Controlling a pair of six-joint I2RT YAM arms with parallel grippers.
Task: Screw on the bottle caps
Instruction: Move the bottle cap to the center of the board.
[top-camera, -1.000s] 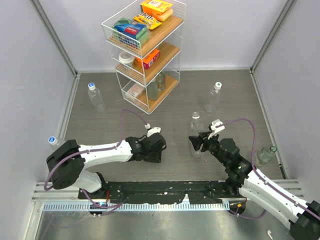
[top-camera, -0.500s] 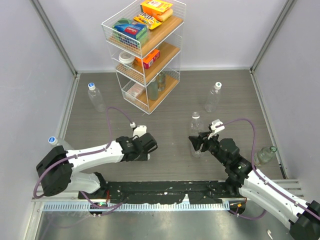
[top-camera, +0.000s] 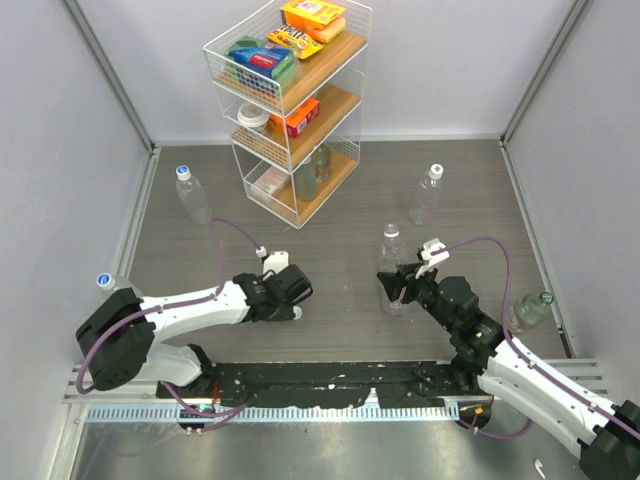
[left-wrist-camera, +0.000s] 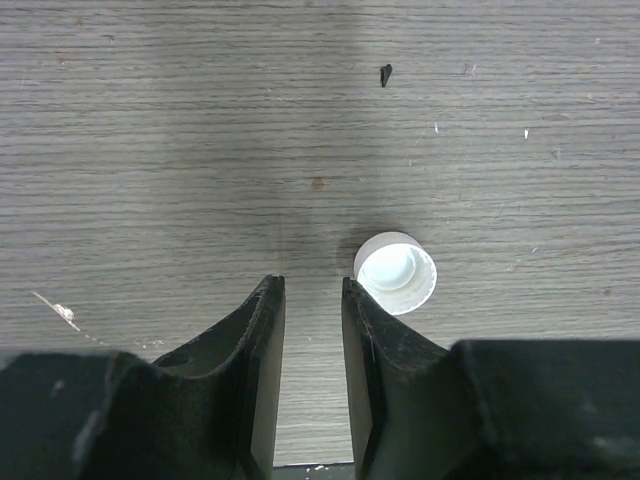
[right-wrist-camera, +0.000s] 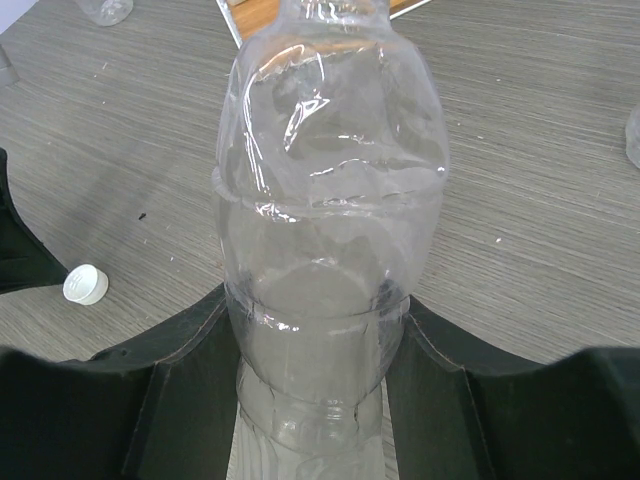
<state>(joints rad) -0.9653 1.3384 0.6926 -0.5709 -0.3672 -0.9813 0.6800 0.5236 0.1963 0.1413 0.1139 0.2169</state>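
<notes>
1. Left claw (left-wrist-camera: 308, 290): released. My two black fingers (left-wrist-camera: 262, 330) stand a narrow gap apart, pointing down at the table (left-wrist-camera: 150, 120), with only bare wood grain between them. I am grasping nothing.

2. Bottle cap (left-wrist-camera: 396, 272): a small white screw cap lying on the table, open side up. It sits outside the gap, just beside the outer edge of the finger on the right of my left wrist view. The right wrist view shows the same cap (right-wrist-camera: 85, 284) low on the left, well apart from the held bottle.

3. Right claw (right-wrist-camera: 315, 310): grasping. My fingers press against both sides of the lower body of a clear ribbed bottle (right-wrist-camera: 330, 200). The bottle stands upright, neck pointing up.

4. Overhead view: the left claw (top-camera: 290, 290) is low over the table, left of centre. The right claw (top-camera: 395, 290) holds its bottle (top-camera: 391, 255) right of centre. The two claws are well apart.

5. Other bottles: one stands at the far left (top-camera: 192, 193), beside the wire rack (top-camera: 290, 110). One stands at the far right (top-camera: 427, 193). One is at the left edge (top-camera: 110, 283), and one stands upright near the right edge (top-camera: 530, 308).
</notes>
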